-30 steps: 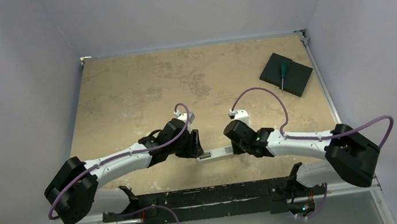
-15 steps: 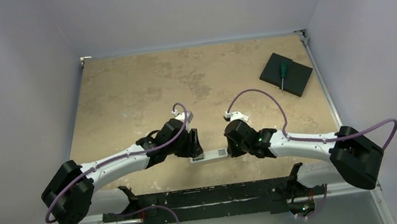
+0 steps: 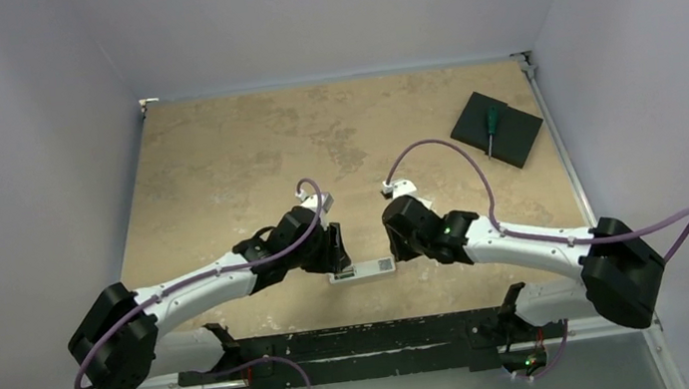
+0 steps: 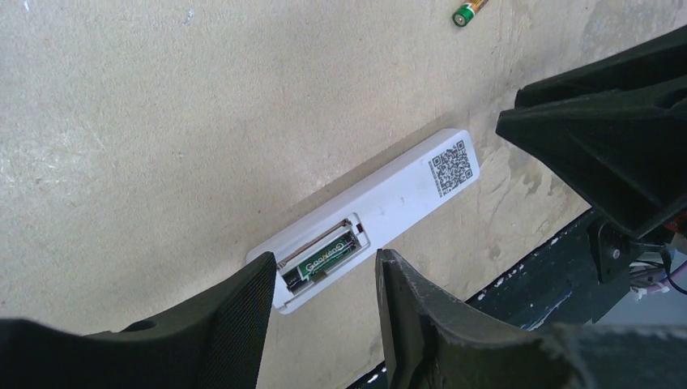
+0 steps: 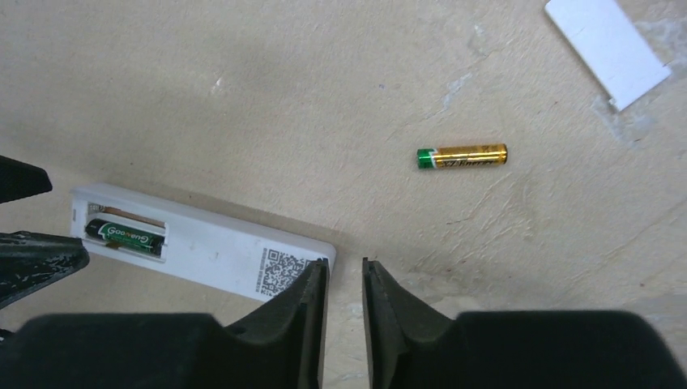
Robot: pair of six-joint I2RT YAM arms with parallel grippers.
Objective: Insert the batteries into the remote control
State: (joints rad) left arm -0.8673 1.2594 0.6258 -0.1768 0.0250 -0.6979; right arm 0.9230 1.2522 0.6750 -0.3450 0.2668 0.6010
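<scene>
Straddling remote control (image 4: 369, 217) end — left pincer (image 4: 322, 304) parted, empty; right pincer (image 5: 343, 300) narrow, empty.

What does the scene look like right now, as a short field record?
remote: white remote on the table, back up, battery recess open
loaded: one dark battery lying in the recess
loose: gold battery on the table, apart from the remote
cover: white cover lying on the table, off the remote
left tool: open, over the recess end
right tool: nearly closed, empty, at the QR-code end
far corner: screwdriver on black pad
</scene>
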